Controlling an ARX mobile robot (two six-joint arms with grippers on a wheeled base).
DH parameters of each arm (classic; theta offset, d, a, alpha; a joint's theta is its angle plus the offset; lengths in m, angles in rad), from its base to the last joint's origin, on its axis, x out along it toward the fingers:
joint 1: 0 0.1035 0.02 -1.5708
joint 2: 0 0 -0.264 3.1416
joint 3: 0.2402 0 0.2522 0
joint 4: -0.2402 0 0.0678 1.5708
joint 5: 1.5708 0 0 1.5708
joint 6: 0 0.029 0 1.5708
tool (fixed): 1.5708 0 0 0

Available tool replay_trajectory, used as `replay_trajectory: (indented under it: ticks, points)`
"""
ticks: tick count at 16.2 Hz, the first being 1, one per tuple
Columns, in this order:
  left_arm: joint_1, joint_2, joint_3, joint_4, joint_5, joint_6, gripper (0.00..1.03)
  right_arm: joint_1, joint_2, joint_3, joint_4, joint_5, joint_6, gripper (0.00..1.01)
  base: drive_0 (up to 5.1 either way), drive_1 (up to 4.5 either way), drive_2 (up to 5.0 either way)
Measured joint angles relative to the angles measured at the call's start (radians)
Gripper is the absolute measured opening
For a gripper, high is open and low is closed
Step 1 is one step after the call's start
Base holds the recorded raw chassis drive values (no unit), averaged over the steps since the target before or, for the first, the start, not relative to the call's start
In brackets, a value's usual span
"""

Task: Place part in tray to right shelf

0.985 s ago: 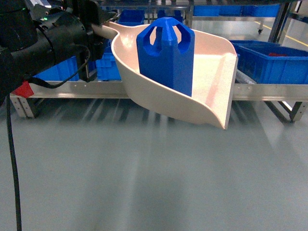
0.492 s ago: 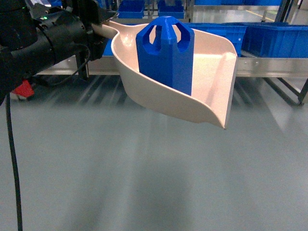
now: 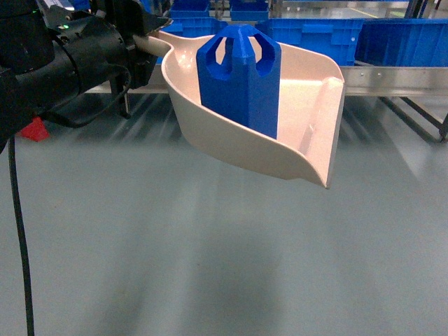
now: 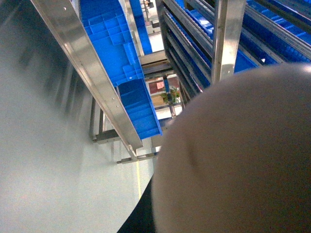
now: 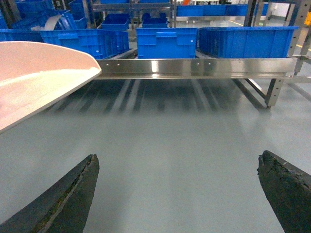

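The bright-blue part stands upright inside the pale beige tray, which hangs in the air above the grey floor. At the upper left of the head view my left gripper is shut on the tray's handle. The left wrist view is filled only at the lower right by a blurred brownish surface. Low over the floor, my right gripper is open and holds nothing, with the tray's lip at its left. Beyond the tray runs the steel front rail of the shelf.
Large blue crates sit in a row on the rack behind the rail, also seen in the head view. A rack leg stands at the right. My own black cable hangs at the far left. Grey floor lies between me and the rack.
In the head view the rack and crates have slid upward behind the tray. The tray, the part and my left arm keep the same place in the frame.
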Motion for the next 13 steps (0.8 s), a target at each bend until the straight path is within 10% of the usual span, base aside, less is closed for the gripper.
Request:
replay_trajectory:
  ticks: [13]
  points:
    - [-0.006,0.000,0.000,0.000,0.003,0.000,0.12,0.000,0.000,0.000,0.001,0.000,0.000,0.98,1.6,3.04,-4.4]
